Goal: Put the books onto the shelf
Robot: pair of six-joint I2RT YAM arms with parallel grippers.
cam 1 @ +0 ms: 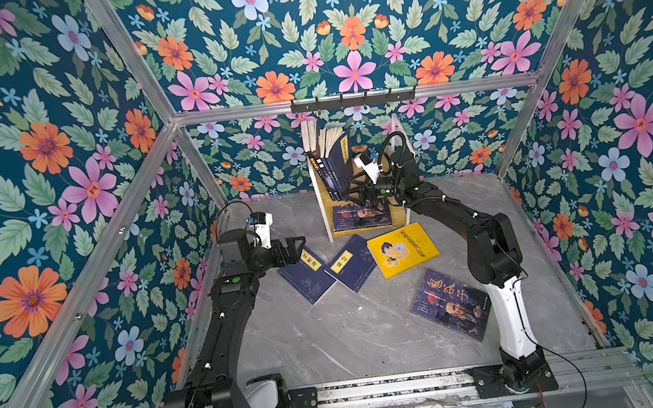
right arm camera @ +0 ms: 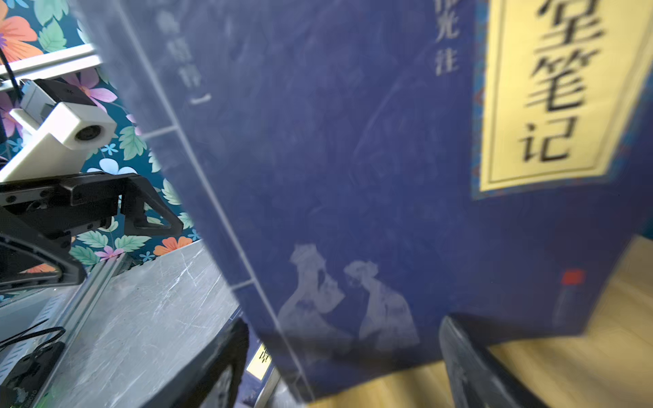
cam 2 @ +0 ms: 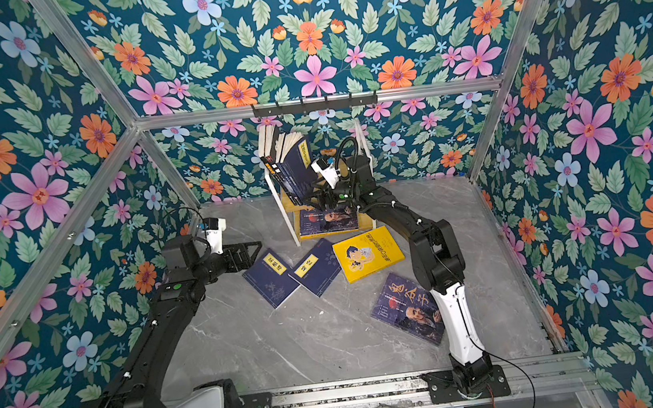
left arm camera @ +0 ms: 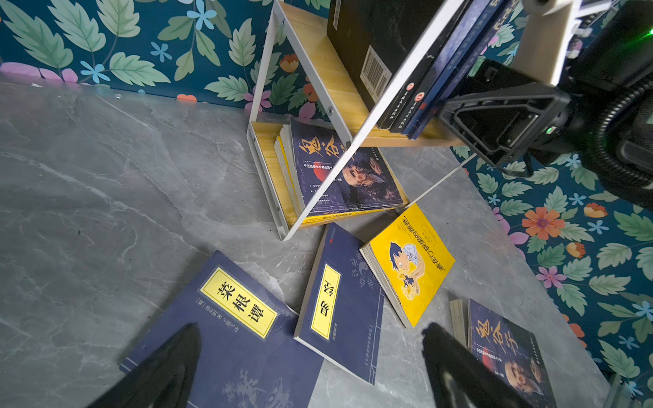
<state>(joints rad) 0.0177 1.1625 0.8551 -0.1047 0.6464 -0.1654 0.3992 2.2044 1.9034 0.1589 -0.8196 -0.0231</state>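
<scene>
The shelf (cam 1: 322,209) stands at the back wall. Several books (cam 1: 328,158) stand leaning on its upper board, and a bearded-man book (cam 1: 361,215) lies on the lower one. My right gripper (cam 1: 349,192) is open at the upper board, its fingers spread at the bottom edge of the outermost navy book (right arm camera: 353,159) without clamping it. Flat on the table lie two navy books (cam 1: 308,276) (cam 1: 350,263), a yellow book (cam 1: 403,248) and a purple-blue bearded-man book (cam 1: 449,304). My left gripper (left arm camera: 311,330) hovers open over the leftmost navy book (left arm camera: 226,335).
A black hook rail (cam 1: 352,99) hangs on the back frame above the shelf. Floral walls close in the grey marble table (cam 1: 331,338) on three sides. The arms' base rail (cam 1: 379,391) runs along the front edge.
</scene>
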